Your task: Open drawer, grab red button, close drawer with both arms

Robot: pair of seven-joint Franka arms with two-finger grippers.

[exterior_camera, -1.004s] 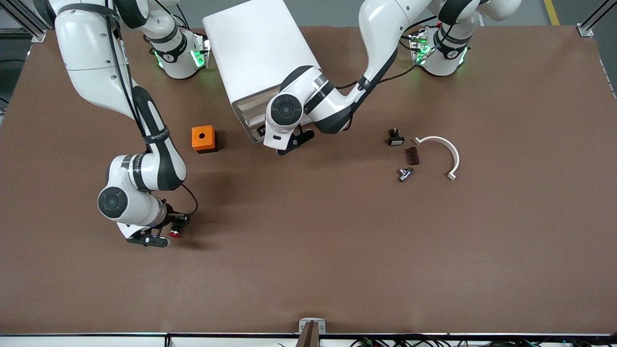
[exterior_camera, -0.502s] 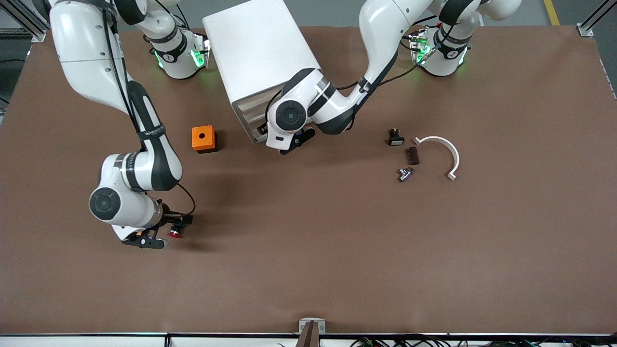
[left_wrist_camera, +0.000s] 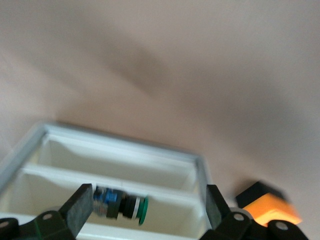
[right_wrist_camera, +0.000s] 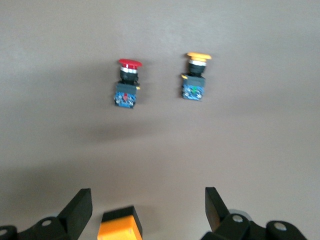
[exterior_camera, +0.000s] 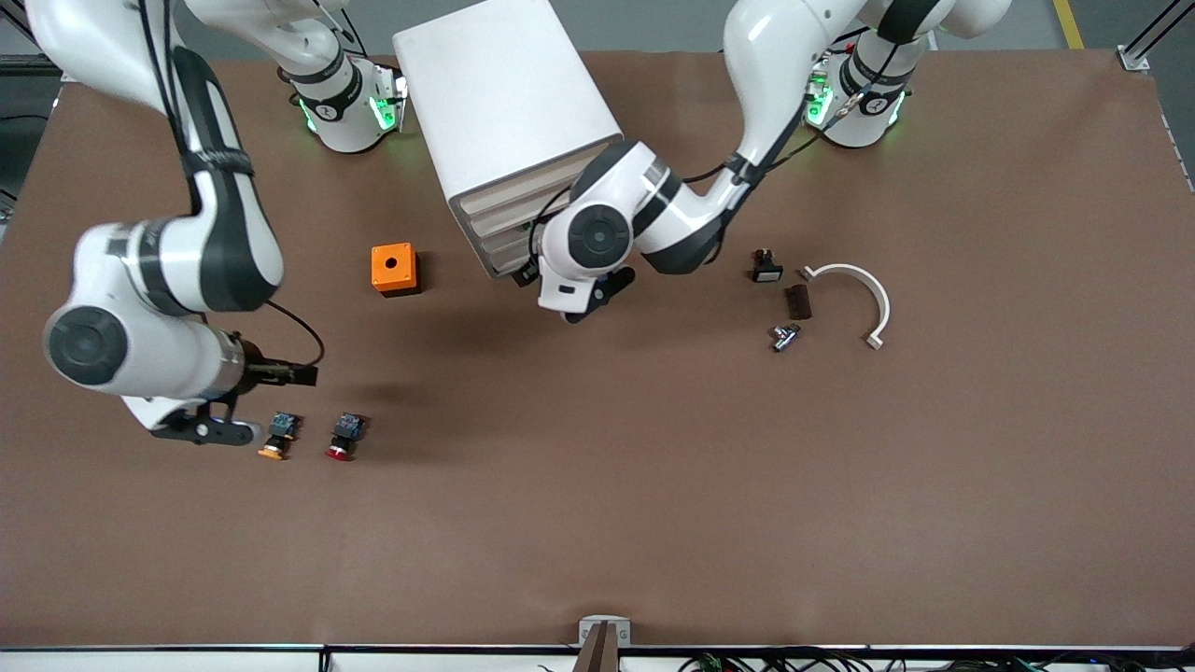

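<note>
A wide brown desk (exterior_camera: 653, 485) carries a white box cabinet (exterior_camera: 509, 112) with four cream slat-fronted drawers, standing between the two arm bases. The tiny push button with a round red cap and black-and-blue body (exterior_camera: 344, 437) lies on the desk toward the right arm's end, just beside a like button with an orange cap (exterior_camera: 277, 437) — both well nearer the front camera than the small orange box (exterior_camera: 394, 269).

The right gripper (exterior_camera: 210, 431) hangs over the desk just beside the orange-capped button, its jaws spread wide and holding nothing. So the grab appears done: the red button is out and set down.

The left gripper (left_wrist_camera: 145, 207) sits at the cabinet's front, jaws wide and empty. Its wrist view looks into a shallow white plastic drawer (left_wrist_camera: 117, 165) — a green-capped button (left_wrist_camera: 122, 206) lies inside. In the front view the drawer fronts (exterior_camera: 499, 229) look nearly flush, so whether closing is finished cannot be told.
</note>
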